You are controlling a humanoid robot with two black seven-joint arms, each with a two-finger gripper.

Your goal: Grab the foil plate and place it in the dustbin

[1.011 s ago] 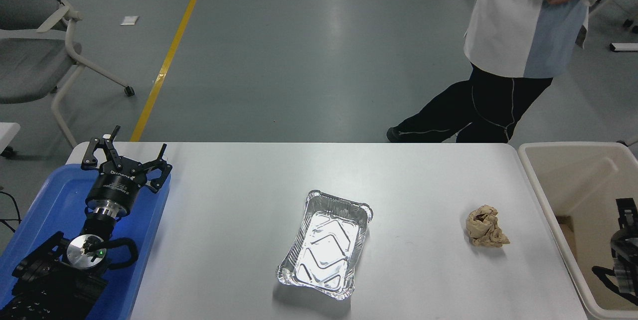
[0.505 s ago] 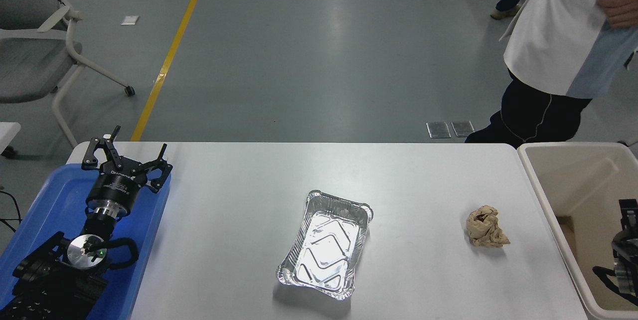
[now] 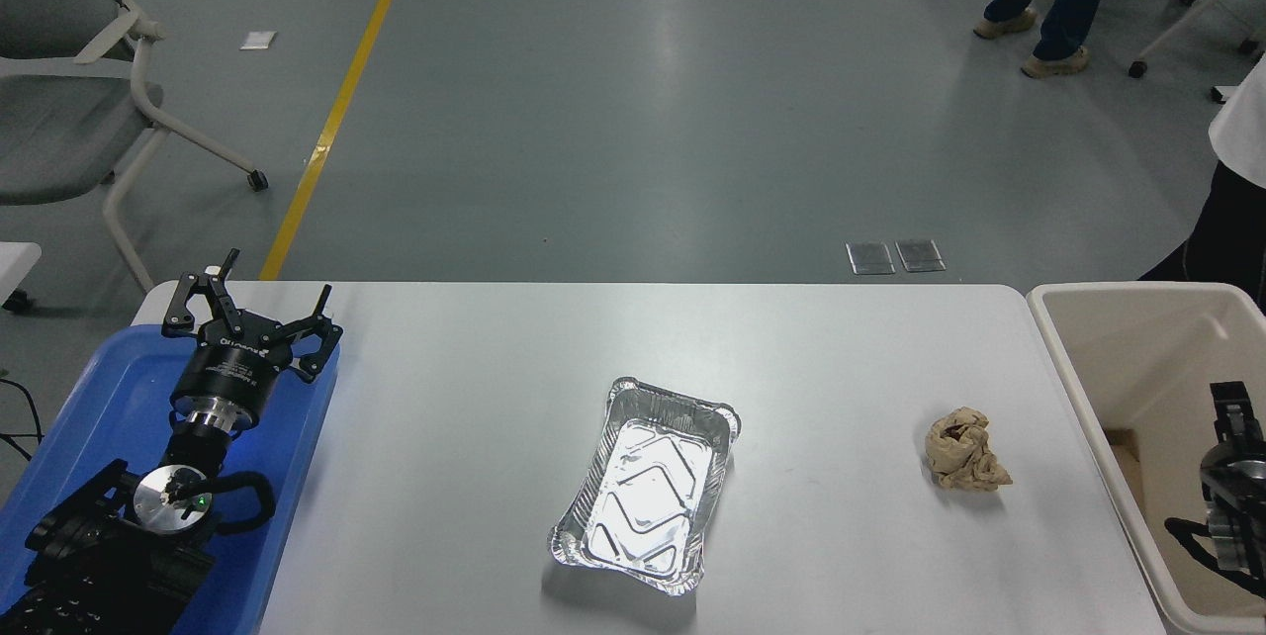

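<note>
Resting over the blue tray [image 3: 89, 388], the left gripper [image 3: 252, 314] has its fingers spread. Well to its right the foil plate [image 3: 648, 485] lies on the table [image 3: 475, 398], then a brown paper ball [image 3: 962, 450]. Farthest right, the right gripper [image 3: 1229, 408] hangs inside the dustbin [image 3: 1073, 388]; whether it is spread I cannot tell.

Paper ball [image 3: 964, 463] (crumpled, brown), blue tray [image 3: 109, 388]

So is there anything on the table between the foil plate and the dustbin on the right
Yes. A crumpled brown paper ball sits on the table between the foil plate and the dustbin. It is low, so a lifted plate should probably pass over it.
</note>
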